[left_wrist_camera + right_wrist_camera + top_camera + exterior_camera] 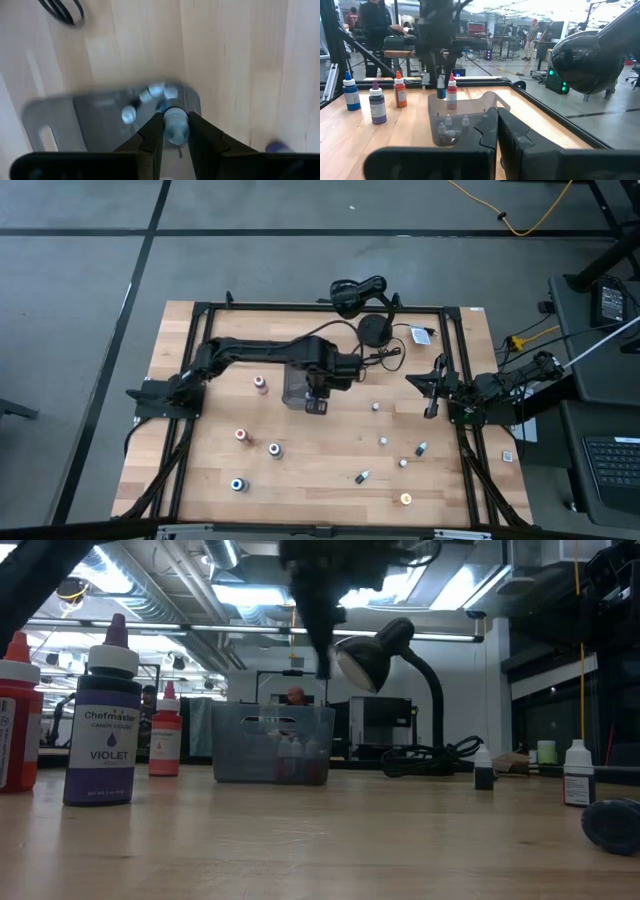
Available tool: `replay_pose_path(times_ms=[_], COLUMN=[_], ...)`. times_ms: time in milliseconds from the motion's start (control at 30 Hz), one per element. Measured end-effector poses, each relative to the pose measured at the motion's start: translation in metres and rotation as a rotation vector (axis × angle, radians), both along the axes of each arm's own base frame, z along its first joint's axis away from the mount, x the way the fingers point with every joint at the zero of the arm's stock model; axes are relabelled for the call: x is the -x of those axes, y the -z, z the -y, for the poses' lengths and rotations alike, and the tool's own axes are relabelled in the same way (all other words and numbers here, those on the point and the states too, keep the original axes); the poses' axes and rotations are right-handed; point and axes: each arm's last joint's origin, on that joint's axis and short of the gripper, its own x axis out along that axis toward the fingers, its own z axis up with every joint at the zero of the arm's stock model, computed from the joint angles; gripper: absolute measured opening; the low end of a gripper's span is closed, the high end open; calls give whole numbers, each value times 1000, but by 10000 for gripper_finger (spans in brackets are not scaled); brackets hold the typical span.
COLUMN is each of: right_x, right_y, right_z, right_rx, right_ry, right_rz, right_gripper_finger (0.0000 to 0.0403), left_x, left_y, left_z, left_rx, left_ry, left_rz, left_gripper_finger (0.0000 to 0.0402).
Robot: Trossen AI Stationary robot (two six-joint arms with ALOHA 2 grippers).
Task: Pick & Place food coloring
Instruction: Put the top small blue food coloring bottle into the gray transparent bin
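Note:
My left gripper (316,402) hangs over the near end of the gray tray (298,385) at mid-table, shut on a small food coloring bottle (175,125) with a pale blue cap. The tray (95,117) holds a few white-capped bottles (129,115) on its floor. Several more food coloring bottles stand or lie loose on the table, among them a pink-capped one (260,383), an orange one (405,499) and a blue one (238,484). My right gripper (432,395) waits shut at the table's right edge, holding nothing. My left gripper pinches the small bottle between its two fingers by its cap (175,118). The fingers come from above, pointing down. The bottle (441,92) hangs upright below the fingertips, lifted clear above the tray.
A black lamp on a round base (374,330) with its cable stands at the far edge. Larger bottles stand toward the left: violet (105,730), red (165,736) and blue (351,92). Small bottles dot the table's near right (383,441). Bare wood lies between tray and right arm.

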Motion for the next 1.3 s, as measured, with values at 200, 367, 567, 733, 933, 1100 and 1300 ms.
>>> replay_pose_path(times_ms=[200, 367, 567, 733, 933, 1100, 1300], right_x=[0, 0, 0, 0, 0, 0, 0], right_y=[0, 0, 0, 0, 0, 0, 0], right_z=[0, 0, 0, 0, 0, 0, 0], right_rx=[0, 0, 0, 0, 1, 0, 1], right_ry=[0, 0, 0, 0, 0, 0, 0], right_rz=[0, 0, 0, -1, 0, 0, -1], right_gripper_finger=[15, 15, 15, 15, 15, 15, 15], left_x=[28, 61, 101, 129, 152, 159, 152], left_y=[-5, -10, -10, -19, -27, -26, -24], left_z=[-9, -20, -32, -43, -55, -56, -54], left_rx=[2, 0, -47, -99, -178, -185, -195], left_ry=[-42, -139, -219, -273, -340, -349, -375], left_rz=[65, 97, 88, 121, 151, 152, 188], left_gripper_finger=[68, 68, 68, 68, 68, 68, 68])
